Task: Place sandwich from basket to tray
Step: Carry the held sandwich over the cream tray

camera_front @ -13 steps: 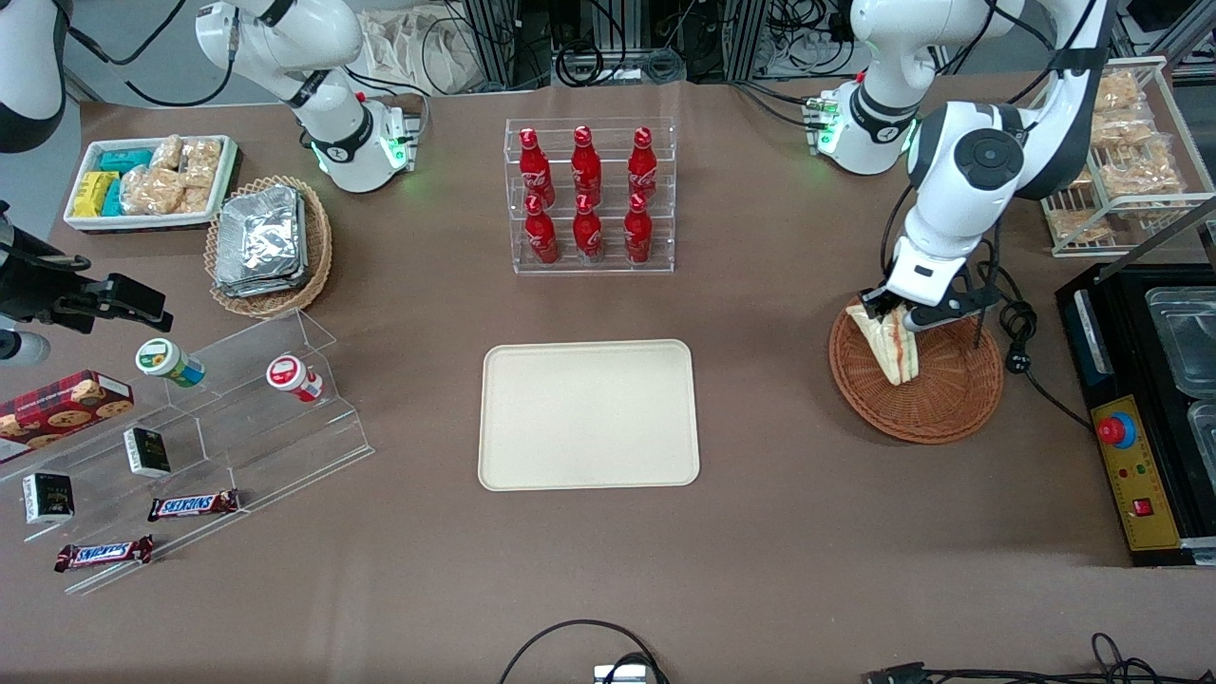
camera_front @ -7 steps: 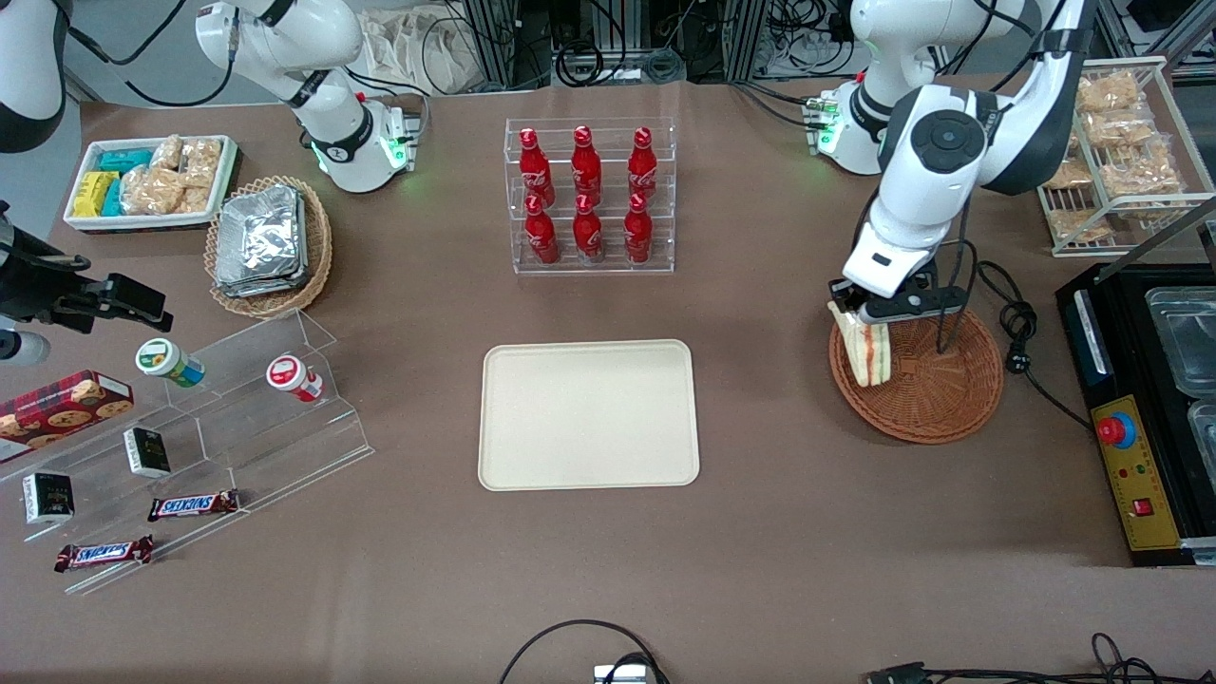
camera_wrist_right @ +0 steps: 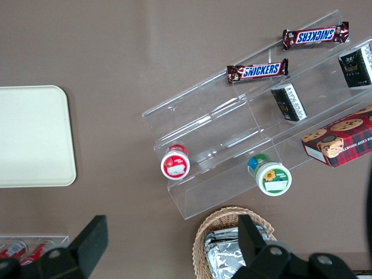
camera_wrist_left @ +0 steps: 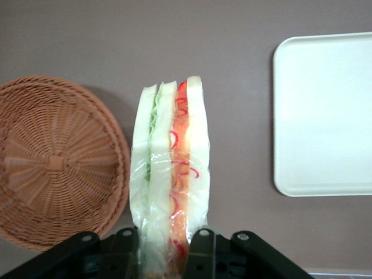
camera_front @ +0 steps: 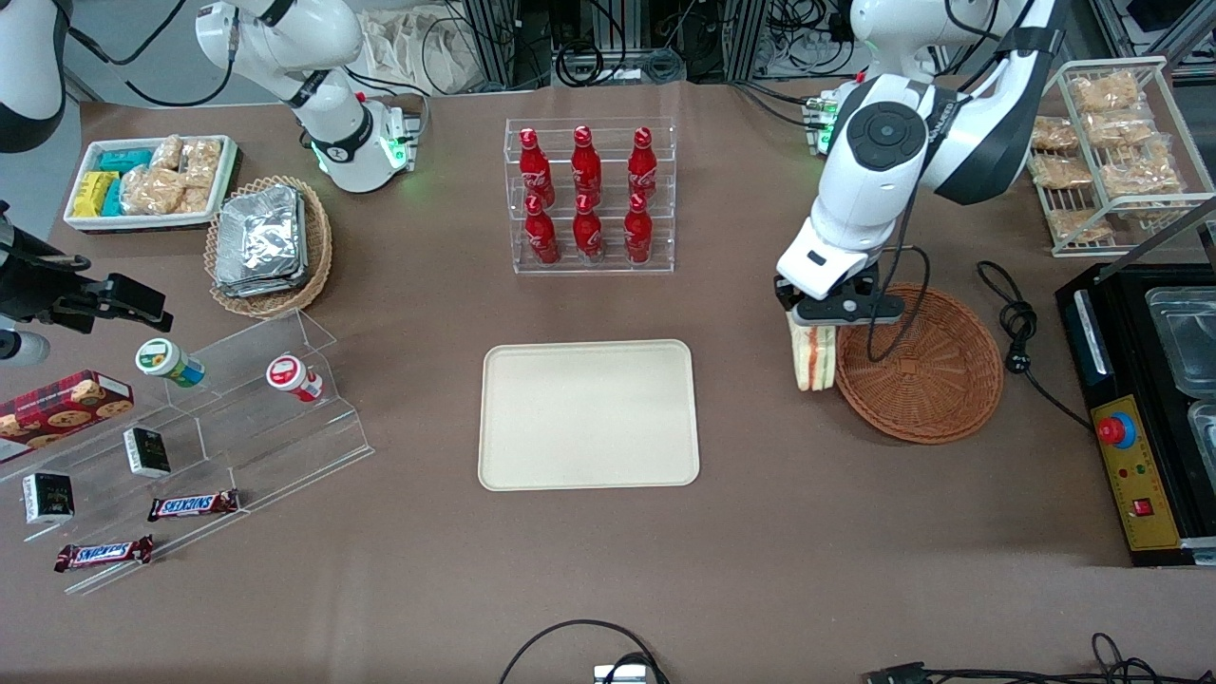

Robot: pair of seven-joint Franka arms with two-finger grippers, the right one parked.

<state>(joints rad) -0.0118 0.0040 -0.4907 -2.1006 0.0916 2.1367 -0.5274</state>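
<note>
**Carrying the sandwich over: keep it high and level**

The sandwich (camera_front: pixel 815 359) hangs upright from the hand (camera_front: pixel 836 312), which is clamped on its top edge, just outside the basket (camera_front: pixel 936 380) rim on the tray (camera_front: pixel 588 414) side, above the worktop (camera_front: pixel 760 532). I'd stay high until fully over the tray, then lower gently. The soft bread could slip if squeezed or swung.

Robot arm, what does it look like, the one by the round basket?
The working arm is glossy white with rounded shells, black bands at its joints and a dark round cap on its side. A thin black cable hangs from it. Its gripper is black with two fingers, hanging over the table beside the wicker basket.
</note>
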